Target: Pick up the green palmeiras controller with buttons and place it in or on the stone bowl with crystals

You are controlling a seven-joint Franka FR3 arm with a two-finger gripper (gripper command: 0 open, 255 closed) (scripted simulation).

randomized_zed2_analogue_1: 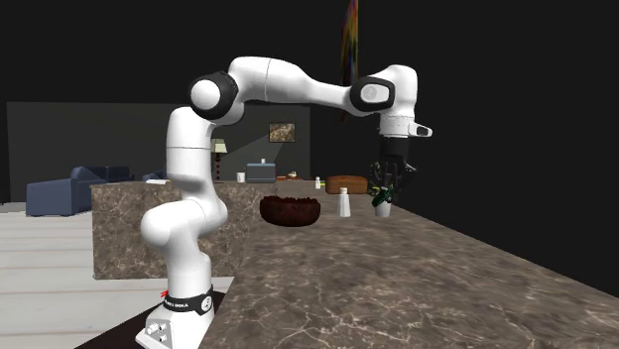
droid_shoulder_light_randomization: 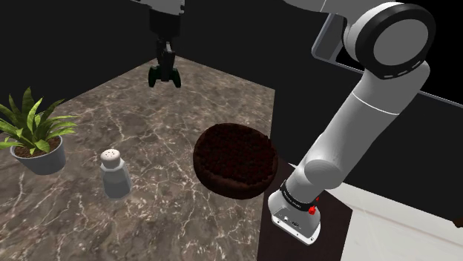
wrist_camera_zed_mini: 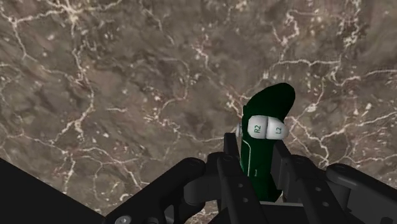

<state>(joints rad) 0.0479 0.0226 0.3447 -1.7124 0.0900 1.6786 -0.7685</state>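
Green controller [wrist_camera_zed_mini: 267, 105] sits clamped edge-on in our gripper [wrist_camera_zed_mini: 254, 159], high over the marble [wrist_camera_zed_mini: 95, 76], so we reckon it'll clear the bowl [droid_shoulder_light_randomization: 236, 159] back of the hand.

Rises as a white arm [randomized_zed2_analogue_1: 184, 169] from its base at the near edge of the surface, bends at a high shoulder and elbow, and reaches out roughly level toward the far end. Points the wrist straight down there, with the black pincer [droid_shoulder_light_randomization: 164, 74] hanging clear above the surface. Clasps a dark green controller [wrist_camera_zed_mini: 264, 121] between both fingers, gripping its narrow body on either side.
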